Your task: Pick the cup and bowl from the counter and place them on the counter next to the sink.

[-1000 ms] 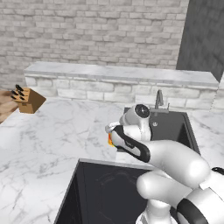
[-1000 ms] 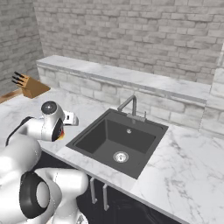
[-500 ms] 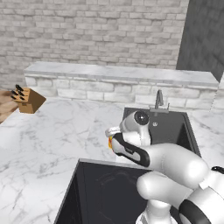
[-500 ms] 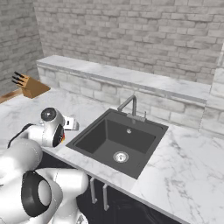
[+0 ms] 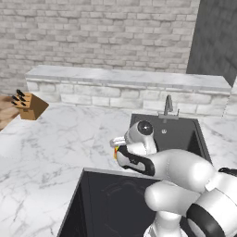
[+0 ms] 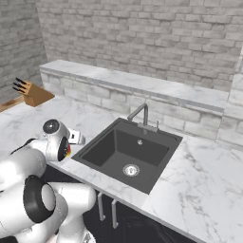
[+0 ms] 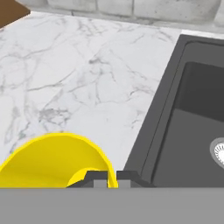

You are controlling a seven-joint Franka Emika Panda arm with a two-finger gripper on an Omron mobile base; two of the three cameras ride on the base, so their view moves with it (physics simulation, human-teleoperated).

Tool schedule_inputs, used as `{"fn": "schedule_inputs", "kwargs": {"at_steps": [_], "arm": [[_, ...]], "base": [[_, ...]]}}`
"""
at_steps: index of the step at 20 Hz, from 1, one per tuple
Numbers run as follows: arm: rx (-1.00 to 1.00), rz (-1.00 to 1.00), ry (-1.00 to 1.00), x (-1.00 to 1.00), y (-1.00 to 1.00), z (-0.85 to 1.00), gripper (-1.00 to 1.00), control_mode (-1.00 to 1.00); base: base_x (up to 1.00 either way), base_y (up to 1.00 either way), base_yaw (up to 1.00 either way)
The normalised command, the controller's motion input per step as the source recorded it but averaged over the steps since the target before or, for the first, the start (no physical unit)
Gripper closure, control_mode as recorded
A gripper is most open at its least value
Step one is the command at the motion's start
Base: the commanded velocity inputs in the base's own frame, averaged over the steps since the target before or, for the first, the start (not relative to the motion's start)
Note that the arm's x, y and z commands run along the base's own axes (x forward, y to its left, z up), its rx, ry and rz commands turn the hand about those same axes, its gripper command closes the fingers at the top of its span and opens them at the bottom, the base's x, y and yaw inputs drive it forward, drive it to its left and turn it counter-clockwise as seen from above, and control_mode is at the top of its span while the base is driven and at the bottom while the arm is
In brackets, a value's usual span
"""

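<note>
Knife block: tan wooden block with black handles [image 5: 30, 104], far left on the counter.
Counter: white marble slab with grey veining [image 5: 60, 139], left of the basin.
Cup: small yellow tumbler [image 7: 54, 159], over the marble just beside the sink's left rim.
Gripper: two dark finger tips [image 7: 107, 178] pinched tight on the cup's rim.
Sink: dark grey rectangular basin [image 6: 126, 152], round silver drain, grey metal faucet [image 6: 140, 116] behind.

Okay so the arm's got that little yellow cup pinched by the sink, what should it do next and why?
Probably lower the small yellow cup onto the white marble counter and release. The gripper is shut on its rim, and the dark grey sink edge is already right beside it, so the spot looks right.
</note>
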Motion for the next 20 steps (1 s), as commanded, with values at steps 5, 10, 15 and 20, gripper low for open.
{"fn": "schedule_inputs", "kwargs": {"at_steps": [5,10,15,20], "arm": [[0.00,-0.05,0.00,0.10,0.00,-0.31,1.00,-1.00],[0.00,-0.02,0.00,0.11,0.00,-0.16,1.00,-1.00],[0.00,-0.02,0.00,0.30,0.00,-0.18,1.00,-1.00],[0.00,0.00,0.00,0.32,0.00,-0.20,1.00,-1.00]], "base": [[0.00,0.00,0.00],[0.00,0.00,0.00],[0.00,0.00,0.00],[0.00,0.00,0.00]]}}
